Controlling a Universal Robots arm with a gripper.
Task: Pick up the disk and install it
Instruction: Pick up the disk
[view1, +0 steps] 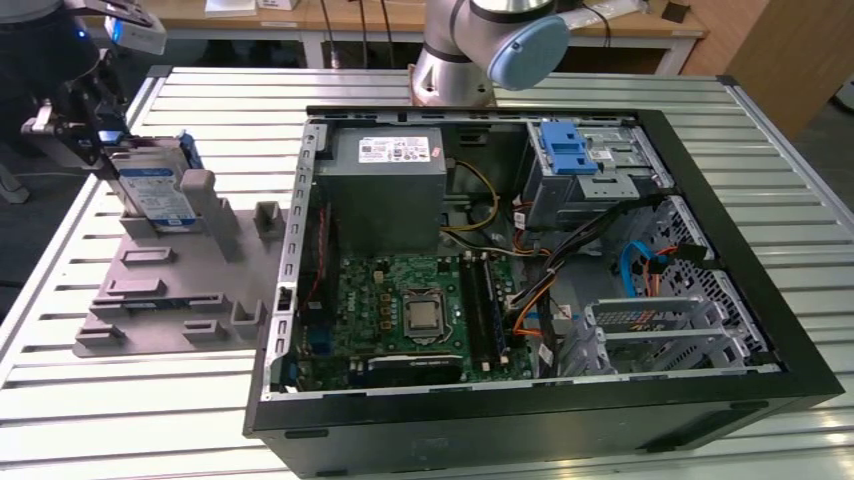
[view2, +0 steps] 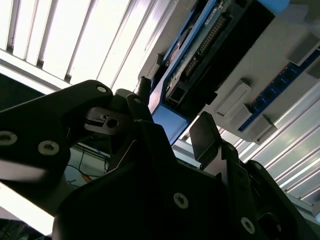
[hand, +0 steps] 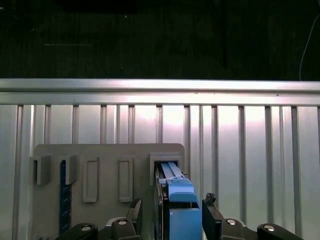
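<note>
Black gripper (hand: 172, 201) — open, w/ disk (hand: 180, 215) between

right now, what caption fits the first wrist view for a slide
Open pincer straddling the upright disk in its grey holder on the slatted table

Exterior view: elevated, oblique, wide over the slatted table (view1: 120, 400) and open computer case (view1: 507, 425). First wrist view: near, looking past the gripper (hand: 171, 202) onto the grey fixture (hand: 110, 150). Second wrist view: closer, along the fingers (view2: 207, 135). All three share the disk (view1: 150, 190).
</note>
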